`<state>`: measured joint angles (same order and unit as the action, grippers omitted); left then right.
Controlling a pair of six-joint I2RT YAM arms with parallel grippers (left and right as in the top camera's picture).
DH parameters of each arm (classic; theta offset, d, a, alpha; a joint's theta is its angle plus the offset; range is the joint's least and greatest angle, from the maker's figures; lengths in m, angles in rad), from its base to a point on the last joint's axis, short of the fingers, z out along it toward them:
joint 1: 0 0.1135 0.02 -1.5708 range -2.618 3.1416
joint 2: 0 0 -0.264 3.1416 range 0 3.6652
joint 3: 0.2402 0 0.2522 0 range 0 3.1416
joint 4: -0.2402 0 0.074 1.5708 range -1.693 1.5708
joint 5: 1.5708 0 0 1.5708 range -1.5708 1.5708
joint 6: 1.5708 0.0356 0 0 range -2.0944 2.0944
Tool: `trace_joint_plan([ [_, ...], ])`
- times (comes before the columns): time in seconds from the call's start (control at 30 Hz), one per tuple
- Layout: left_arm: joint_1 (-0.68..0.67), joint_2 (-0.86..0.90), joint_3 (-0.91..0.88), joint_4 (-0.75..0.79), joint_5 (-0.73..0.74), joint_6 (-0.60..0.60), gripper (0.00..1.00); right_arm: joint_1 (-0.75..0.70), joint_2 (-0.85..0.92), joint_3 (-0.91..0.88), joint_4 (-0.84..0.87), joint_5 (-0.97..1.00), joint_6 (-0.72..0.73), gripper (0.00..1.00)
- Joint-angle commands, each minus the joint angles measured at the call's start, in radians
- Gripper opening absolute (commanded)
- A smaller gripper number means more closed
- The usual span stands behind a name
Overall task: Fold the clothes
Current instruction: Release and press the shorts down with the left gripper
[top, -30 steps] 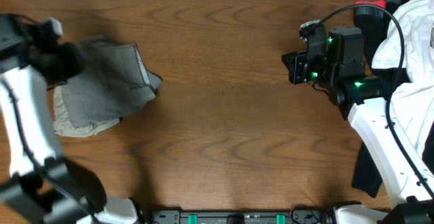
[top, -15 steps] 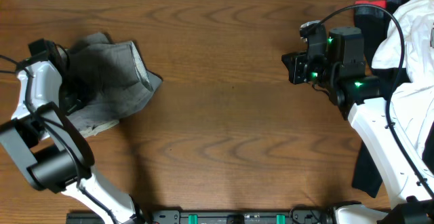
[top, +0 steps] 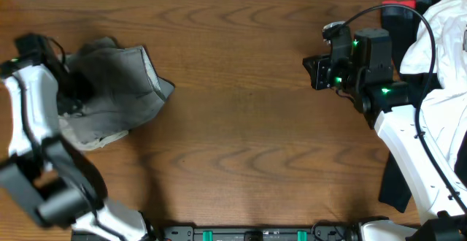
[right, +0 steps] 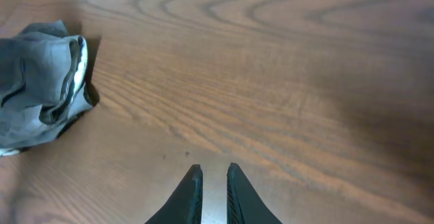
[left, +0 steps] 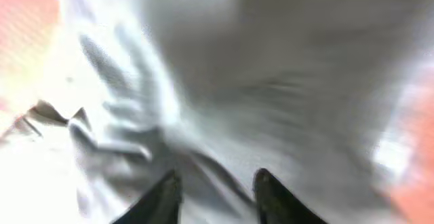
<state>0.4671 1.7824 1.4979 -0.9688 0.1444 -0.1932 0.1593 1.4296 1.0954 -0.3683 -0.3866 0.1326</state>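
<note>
Seen from overhead, the grey shorts [top: 120, 84] lie crumpled at the left end of the table [top: 241, 124], on top of the khaki shorts [top: 87, 135], whose pale edge shows along the near side. The left gripper [top: 73, 91] sits over the bundle's left edge. The right gripper [top: 314, 73] hangs well apart, beside a heap of white and dark garments [top: 445, 29].

The left wrist view is blurred. Grey cloth fills it, directly ahead of fingers that stand apart, and whether any fold lies between them cannot be told.

In the right wrist view the fingers are nearly pressed together on nothing, over bare wood, with the bundle far ahead and to the left. The left arm is much the nearer, and the rumpled bundle shows no clear long axis
</note>
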Motion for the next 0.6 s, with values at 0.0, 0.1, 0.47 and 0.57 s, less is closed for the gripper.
trace_joint_plan([
  [0.0,-0.043,-0.203,0.060,-0.021,0.129,0.134,0.44,-0.009,-0.014,0.003,0.023,-0.011,-0.093,0.11],
  [0.1,-0.100,-0.367,0.060,-0.065,0.129,0.200,0.49,-0.009,-0.067,0.003,0.043,-0.006,-0.152,0.11],
  [0.47,-0.201,-0.768,0.054,-0.303,0.071,0.163,0.98,-0.009,-0.391,0.003,-0.101,0.127,-0.201,0.89],
  [0.57,-0.200,-0.808,0.052,-0.352,-0.013,0.163,0.98,-0.009,-0.411,0.003,-0.156,0.163,-0.201,0.99],
])
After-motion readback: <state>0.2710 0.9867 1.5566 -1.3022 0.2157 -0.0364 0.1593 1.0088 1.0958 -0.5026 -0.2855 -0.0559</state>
